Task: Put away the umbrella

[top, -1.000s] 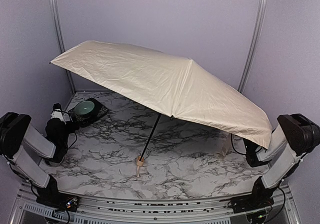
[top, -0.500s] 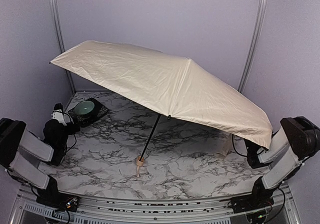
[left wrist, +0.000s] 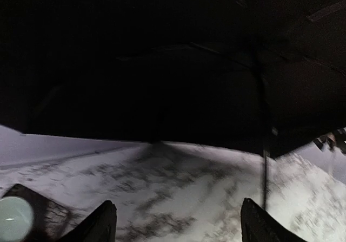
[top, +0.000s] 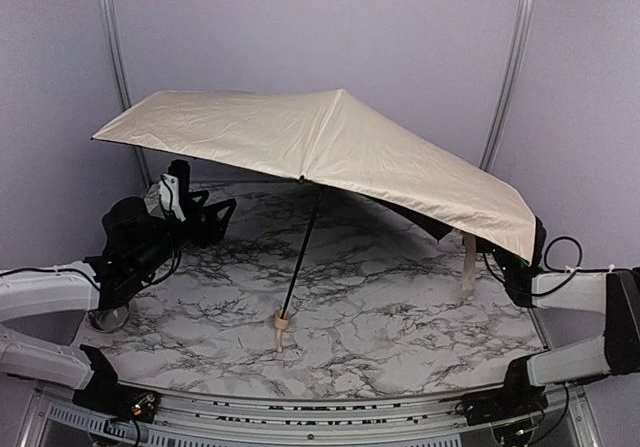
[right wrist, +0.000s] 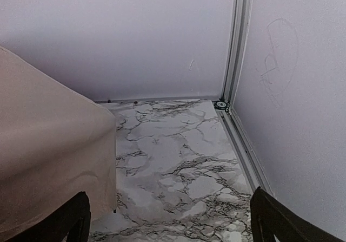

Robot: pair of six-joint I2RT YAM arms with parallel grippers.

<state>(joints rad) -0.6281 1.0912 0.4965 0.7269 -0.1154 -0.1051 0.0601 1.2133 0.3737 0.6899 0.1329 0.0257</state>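
Observation:
The open cream-beige umbrella (top: 330, 157) rests on the marble table, canopy tilted down to the right, black shaft (top: 300, 252) slanting to the tan knob handle (top: 280, 322). My left gripper (top: 210, 212) is open and empty under the canopy's left side. In the left wrist view the dark canopy underside (left wrist: 162, 63) fills the top and the shaft (left wrist: 265, 161) stands by my right finger. My right gripper (top: 520, 257) is open and empty beside the canopy's right edge, which shows in the right wrist view (right wrist: 48, 155).
A small bowl on a dark mat (left wrist: 13, 217) lies at the left wrist view's lower left. Purple walls and metal corner posts (top: 510, 67) enclose the table. A rail (right wrist: 238, 139) runs along the right wall.
The left arm has stretched forward over the table; it now covers the bowl in the top view. The umbrella has tipped, its left side lower and its peak shifted.

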